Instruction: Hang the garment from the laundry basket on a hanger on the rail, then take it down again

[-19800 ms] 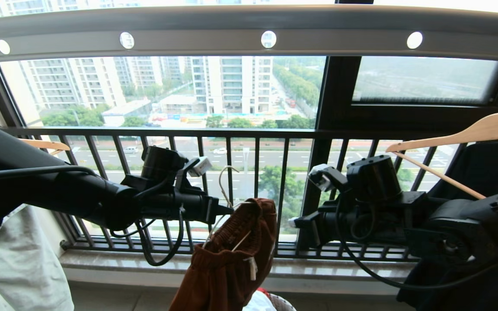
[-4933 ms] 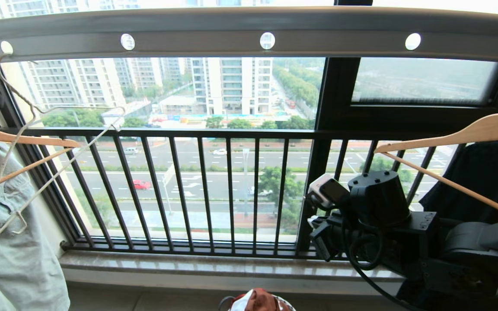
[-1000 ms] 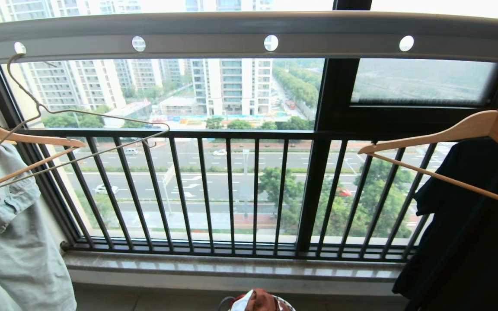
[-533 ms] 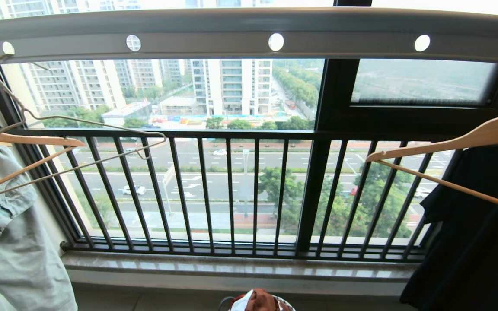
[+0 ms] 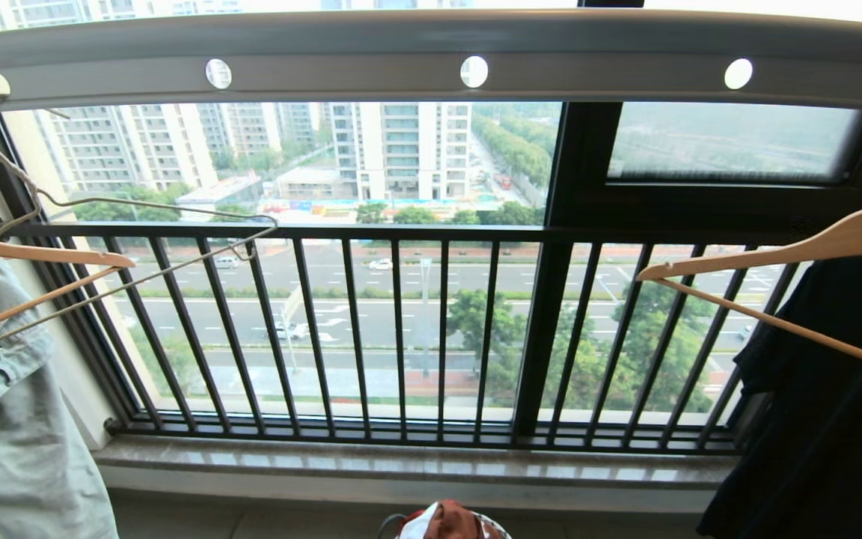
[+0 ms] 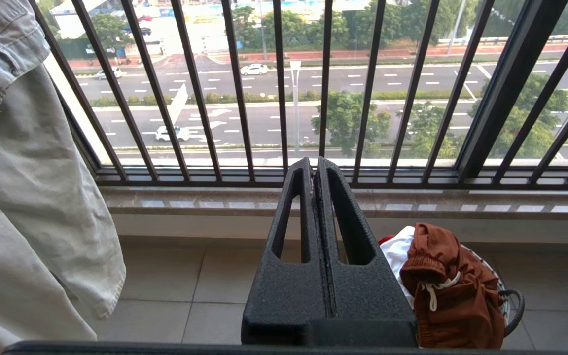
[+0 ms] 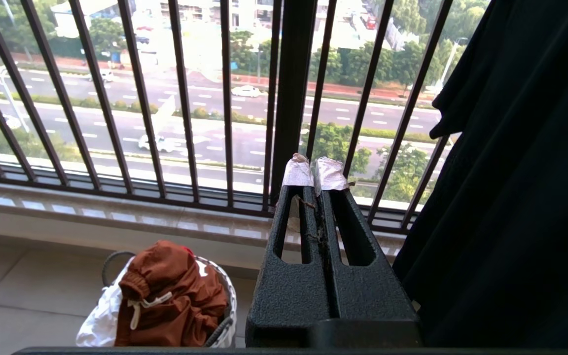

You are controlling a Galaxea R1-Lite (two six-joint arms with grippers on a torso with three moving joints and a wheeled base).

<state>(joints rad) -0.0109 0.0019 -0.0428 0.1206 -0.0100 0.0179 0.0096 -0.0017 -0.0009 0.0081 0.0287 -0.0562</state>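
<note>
The garment (image 7: 165,296) lies bunched in the laundry basket (image 7: 229,296) at 6 o'clock (atop a white cloth (image 7: 99,315)). The hanger (image 5: 124,254) hangs bare from the rail (image 5: 431,52) at 10 o'clock. The left gripper (image 6: 315,165) and right gripper (image 7: 315,172) are pressed closed, holding nothing.

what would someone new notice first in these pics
The long grey rail spans the top of the head view, with a thin wire hanger hooked into a hole at its left end, bare. Low down, the rust-brown shorts lie heaped in the white basket on the floor by the window sill. Each tool, left and right, is shut and holds nothing.
</note>
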